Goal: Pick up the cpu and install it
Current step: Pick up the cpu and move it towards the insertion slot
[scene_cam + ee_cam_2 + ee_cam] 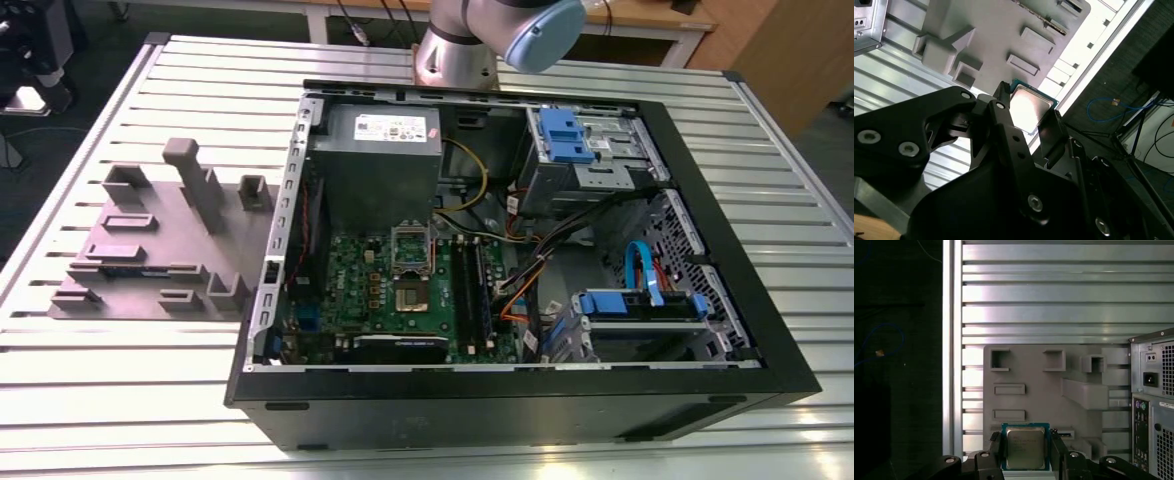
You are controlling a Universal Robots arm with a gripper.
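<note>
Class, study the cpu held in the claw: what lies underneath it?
Under the cpu, held in the claw, lies the grey moulded tray on the slatted table. The tray patch directly beneath the chip is covered and cannot be seen.

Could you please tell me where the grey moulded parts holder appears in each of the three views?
Exterior view: the parts holder lies on the slatted table, at the exterior view's left of the computer case.
Second wrist view: the parts holder lies past the gripper, which grips the cpu.
First wrist view: the parts holder lies behind the cpu, beside the case.
Shared landmark: the computer case.
</note>
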